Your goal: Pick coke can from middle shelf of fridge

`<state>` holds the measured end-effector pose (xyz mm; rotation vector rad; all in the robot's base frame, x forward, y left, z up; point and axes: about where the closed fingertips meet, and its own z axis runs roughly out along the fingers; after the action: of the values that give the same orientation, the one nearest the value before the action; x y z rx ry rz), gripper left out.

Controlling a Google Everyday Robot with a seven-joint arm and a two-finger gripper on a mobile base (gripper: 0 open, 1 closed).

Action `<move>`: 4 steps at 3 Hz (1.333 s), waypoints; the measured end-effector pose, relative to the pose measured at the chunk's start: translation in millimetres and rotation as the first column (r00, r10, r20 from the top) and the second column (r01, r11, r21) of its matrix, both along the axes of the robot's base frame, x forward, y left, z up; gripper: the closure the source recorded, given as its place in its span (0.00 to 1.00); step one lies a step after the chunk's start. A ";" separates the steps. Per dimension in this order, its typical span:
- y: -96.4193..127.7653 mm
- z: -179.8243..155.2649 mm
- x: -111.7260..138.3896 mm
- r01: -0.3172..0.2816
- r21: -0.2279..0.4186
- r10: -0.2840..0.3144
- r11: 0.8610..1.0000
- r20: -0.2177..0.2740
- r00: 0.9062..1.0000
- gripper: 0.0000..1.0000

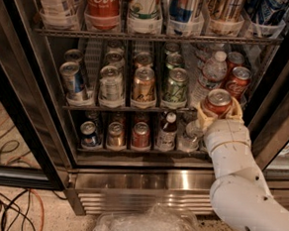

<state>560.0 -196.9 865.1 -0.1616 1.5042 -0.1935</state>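
Observation:
The fridge (145,182) stands open, with black frames and a steel base. My gripper (218,110) is shut on a small red coke can (218,102), its silver top up, held just in front of the right end of the middle shelf (130,108). My white arm (238,188) comes in from the lower right. Two more red coke cans (237,81) stand on the shelf behind the held one, next to a clear water bottle (210,75). A blue can (73,80), a silver can (110,83), a gold can (144,83) and a green can (176,85) stand further left.
A big red Coca-Cola container (102,0) and other drinks fill the top shelf. The bottom shelf holds small cans and a dark bottle (167,131). A clear plastic container (146,227) lies on the floor in front. Cables (4,202) lie at the left. The black door frame (278,112) stands close on the right.

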 end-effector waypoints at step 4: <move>40.9 7.9 -35.9 -0.178 -0.058 0.179 0.982 0.013 0.984 1.00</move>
<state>524.1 -156.0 873.0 -0.3376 1.4588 -0.0934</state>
